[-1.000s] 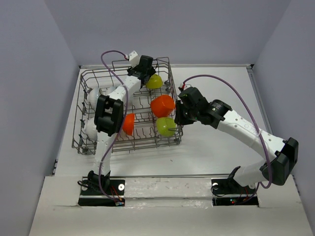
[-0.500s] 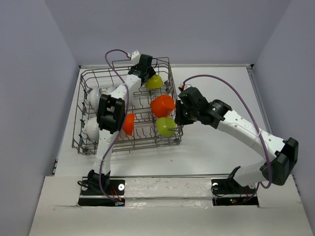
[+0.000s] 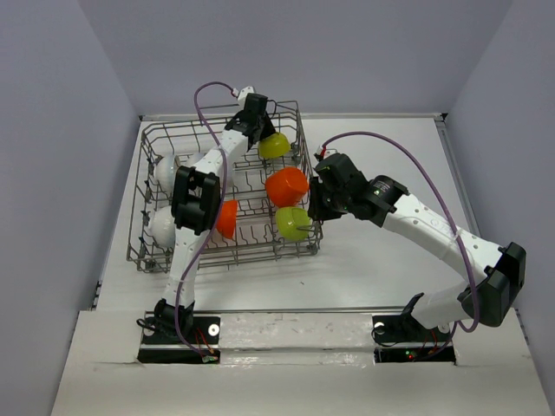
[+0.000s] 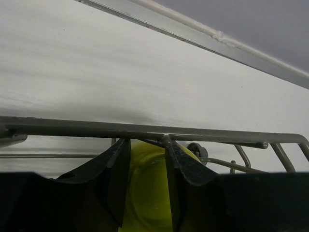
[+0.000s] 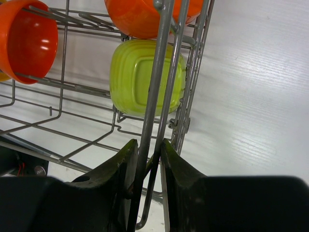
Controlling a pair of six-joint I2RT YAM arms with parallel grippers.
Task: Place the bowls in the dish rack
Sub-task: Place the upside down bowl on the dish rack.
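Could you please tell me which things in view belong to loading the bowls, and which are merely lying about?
Belonging to the job: grey wire dish rack; far lime-green plastic bowl; near squarish lime-green bowl; two red-orange bowls; white bowls; left gripper, at the far lime-green bowl; right gripper, clamped on the rack's side wire.
Merely there: white table; purple cables.

Top view: high behind the bases (image 3: pixel 178 329), looking down on table (image 3: pixel 390 251) and rack (image 3: pixel 173 128). Left wrist view: close, facing out past left fingers (image 4: pixel 113 169), far green bowl (image 4: pixel 147 188) between them. Right wrist view: close, near green bowl (image 5: pixel 145 72) beyond right fingers (image 5: pixel 120 183). Top view shares both bowls.
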